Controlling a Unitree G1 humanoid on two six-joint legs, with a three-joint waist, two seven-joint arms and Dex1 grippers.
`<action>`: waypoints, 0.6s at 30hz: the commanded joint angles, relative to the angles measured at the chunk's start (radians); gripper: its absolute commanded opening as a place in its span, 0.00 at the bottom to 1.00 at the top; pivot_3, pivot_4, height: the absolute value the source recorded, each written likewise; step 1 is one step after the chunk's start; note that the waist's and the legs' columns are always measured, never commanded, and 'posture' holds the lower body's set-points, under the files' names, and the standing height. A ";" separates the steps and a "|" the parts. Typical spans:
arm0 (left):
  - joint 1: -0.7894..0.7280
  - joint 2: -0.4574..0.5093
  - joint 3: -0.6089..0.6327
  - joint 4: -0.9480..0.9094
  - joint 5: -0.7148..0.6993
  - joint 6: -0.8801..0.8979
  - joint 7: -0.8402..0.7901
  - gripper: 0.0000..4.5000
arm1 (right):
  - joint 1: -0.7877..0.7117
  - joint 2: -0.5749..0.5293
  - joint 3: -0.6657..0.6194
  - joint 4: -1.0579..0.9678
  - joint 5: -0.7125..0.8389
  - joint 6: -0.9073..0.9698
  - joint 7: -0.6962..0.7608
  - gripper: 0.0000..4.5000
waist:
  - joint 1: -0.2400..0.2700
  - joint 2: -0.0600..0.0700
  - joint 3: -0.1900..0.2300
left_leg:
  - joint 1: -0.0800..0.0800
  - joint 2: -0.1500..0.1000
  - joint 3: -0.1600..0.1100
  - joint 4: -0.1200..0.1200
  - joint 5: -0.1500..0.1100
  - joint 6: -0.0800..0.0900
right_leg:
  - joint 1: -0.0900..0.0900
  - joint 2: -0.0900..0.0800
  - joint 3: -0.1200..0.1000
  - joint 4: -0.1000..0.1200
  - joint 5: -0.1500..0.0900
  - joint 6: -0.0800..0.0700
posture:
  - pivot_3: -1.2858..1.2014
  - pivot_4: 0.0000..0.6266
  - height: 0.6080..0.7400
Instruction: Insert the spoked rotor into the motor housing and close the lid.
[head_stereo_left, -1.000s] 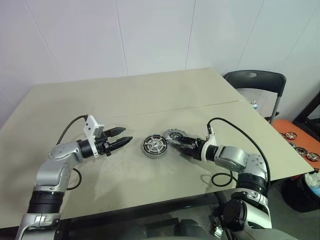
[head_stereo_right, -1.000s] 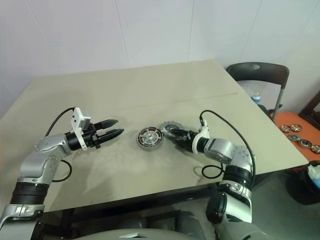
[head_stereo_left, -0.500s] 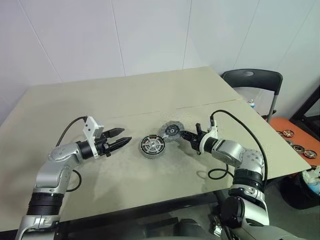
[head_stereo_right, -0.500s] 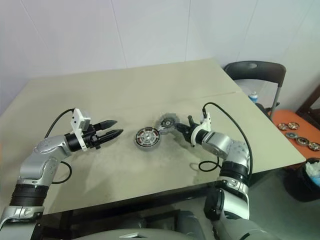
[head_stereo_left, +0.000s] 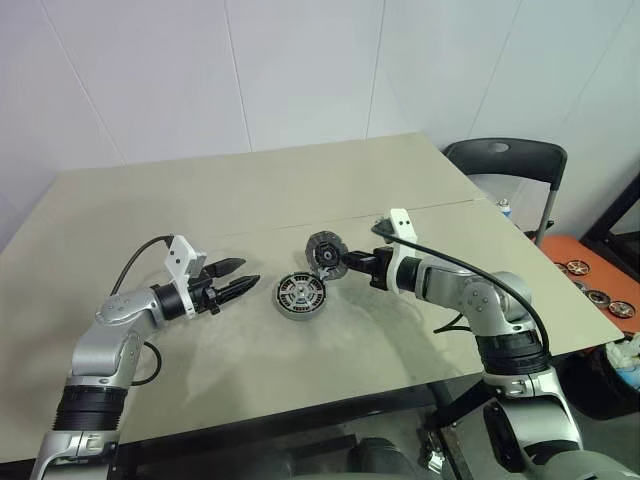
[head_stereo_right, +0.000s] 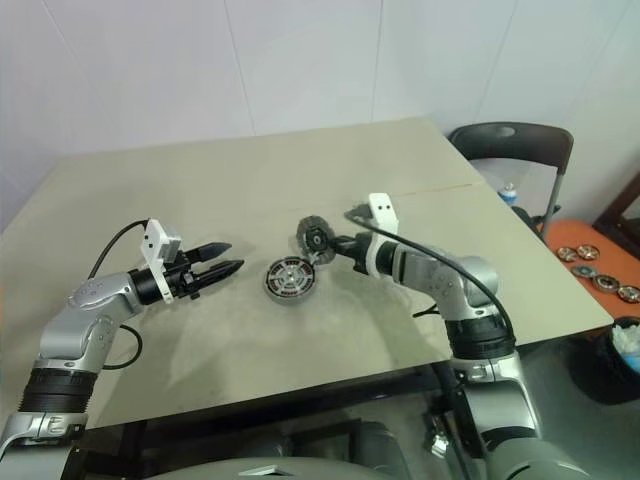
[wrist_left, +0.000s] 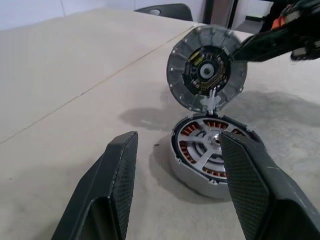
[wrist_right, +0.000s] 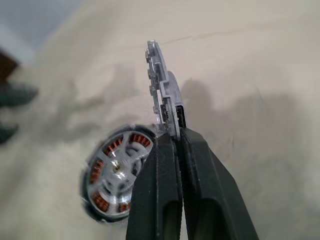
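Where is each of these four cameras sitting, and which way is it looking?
Left eye, right eye: on the head, looking down over both arms at the table, the motor housing and the lid.
Left wrist: along the left tool, open, toward housing and lid.
Right wrist: along the right tool, which pinches the lid on edge above the housing.
All four views share the lid and housing.

In the right wrist view the lid stands edge-on, its faces unseen, its lower rim hidden between the right pincer fingers. The motor housing is partly covered there. The chair is partly hidden by the desk.
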 joint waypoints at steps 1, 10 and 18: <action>-0.013 0.011 0.025 -0.010 0.002 -0.018 0.006 0.61 | -0.009 -0.067 0.125 -0.099 -0.125 -0.101 0.100 0.01 | 0.002 0.000 0.000 | 0.000 0.000 0.000 0.000 0.000 0.000 | 0.000 0.000 0.000 0.000 0.000 0.000 | 0.52 0.00 1.00; -0.003 0.012 0.024 -0.002 0.014 -0.024 0.023 0.61 | 0.021 -0.108 0.151 -0.231 -0.115 -0.147 0.312 0.01 | 0.001 -0.002 0.000 | -0.003 0.000 -0.001 0.000 0.000 0.000 | -0.002 0.000 0.000 -0.002 0.000 0.000 | 0.52 0.00 1.00; 0.000 0.012 0.024 0.016 0.032 -0.035 0.032 0.61 | 0.018 -0.056 0.013 -0.169 0.021 -0.027 0.358 0.39 | 0.007 -0.003 0.001 | -0.004 0.000 -0.001 0.001 0.000 0.001 | -0.002 0.000 0.000 -0.002 0.000 0.000 | 0.52 0.00 1.00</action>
